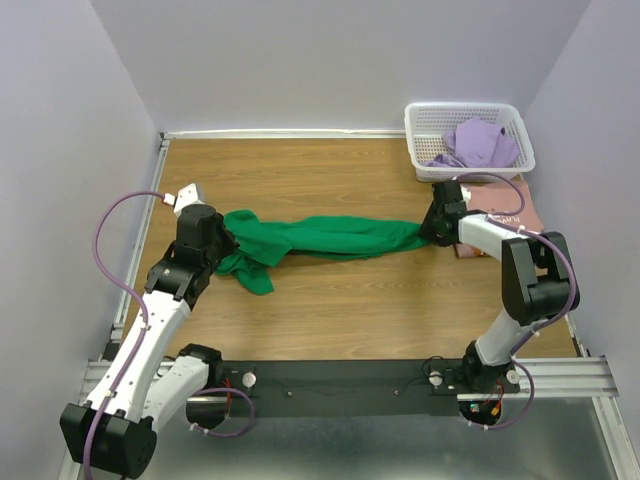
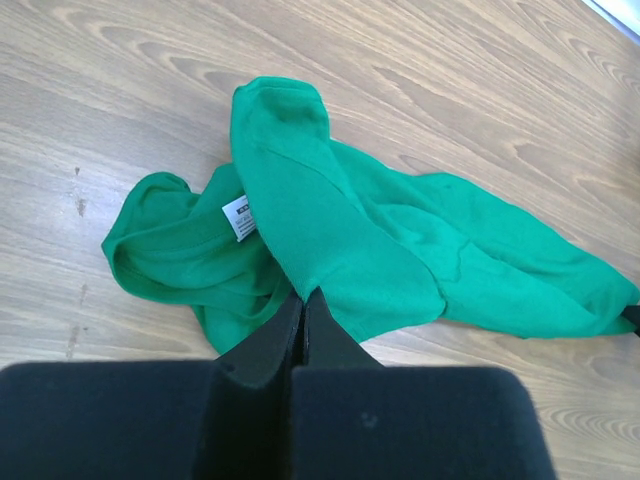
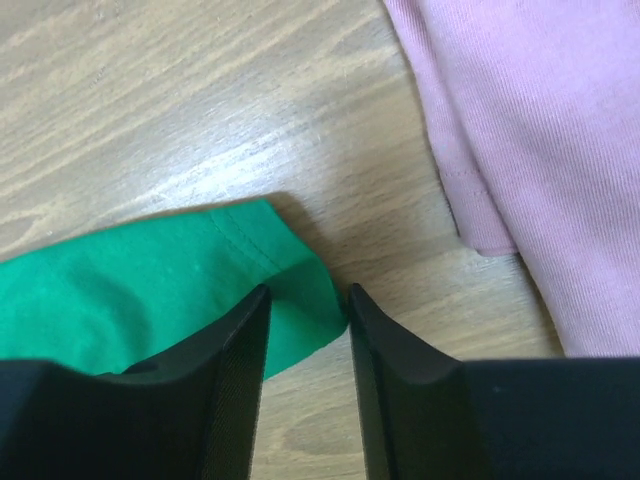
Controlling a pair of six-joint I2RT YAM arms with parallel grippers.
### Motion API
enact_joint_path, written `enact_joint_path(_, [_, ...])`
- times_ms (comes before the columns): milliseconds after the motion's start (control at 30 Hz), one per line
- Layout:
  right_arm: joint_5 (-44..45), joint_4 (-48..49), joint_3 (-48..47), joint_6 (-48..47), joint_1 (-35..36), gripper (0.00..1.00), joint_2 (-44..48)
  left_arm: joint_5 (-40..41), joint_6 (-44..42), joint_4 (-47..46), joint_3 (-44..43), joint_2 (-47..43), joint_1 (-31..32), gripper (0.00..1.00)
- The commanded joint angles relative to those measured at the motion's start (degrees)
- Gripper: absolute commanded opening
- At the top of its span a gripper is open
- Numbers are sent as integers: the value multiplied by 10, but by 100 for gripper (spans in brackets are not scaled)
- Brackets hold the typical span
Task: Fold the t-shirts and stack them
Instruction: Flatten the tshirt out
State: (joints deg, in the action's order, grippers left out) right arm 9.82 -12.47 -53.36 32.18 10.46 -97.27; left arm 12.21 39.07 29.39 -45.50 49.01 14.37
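**Green shirt strung between two grippers**

Top view: the green t-shirt lies as a twisted band across the middle of the table, from the left gripper to the right gripper. The lavender t-shirt sits in the white basket at upper right, and the pink t-shirt lies just below it.

Left wrist: the jaws are pressed together, pinching a green fold at lower centre, with a white label to its left.

Right wrist: the jaws stand spread, with the green corner between them. Whether they touch the cloth is hard to tell.
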Motion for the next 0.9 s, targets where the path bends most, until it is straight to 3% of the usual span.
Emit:
enact_joint_path(0, [-25,-11,22,9,-2,42,-29,14,-6,1,5,-7,0,0])
enact_joint_path(100, [-30,-12,31,10,-2,31,-21,15,-7,1,4,-8,0,0])
enact_joint_path(233, [-38,-14,12,2,-2,1,-2,6,-7,-11,-7,4,-2,0])
enact_joint_path(400, [-27,-51,-88,-17,-2,1,45,22,-33,-15,-116,58,-24,0])
enact_joint_path(733, [-9,-119,-421,-69,-2,1,90,33,-60,15,-627,276,-93,0])
enact_joint_path(867, [-25,-119,-489,-96,-2,1,114,46,-79,10,-729,288,-94,0])
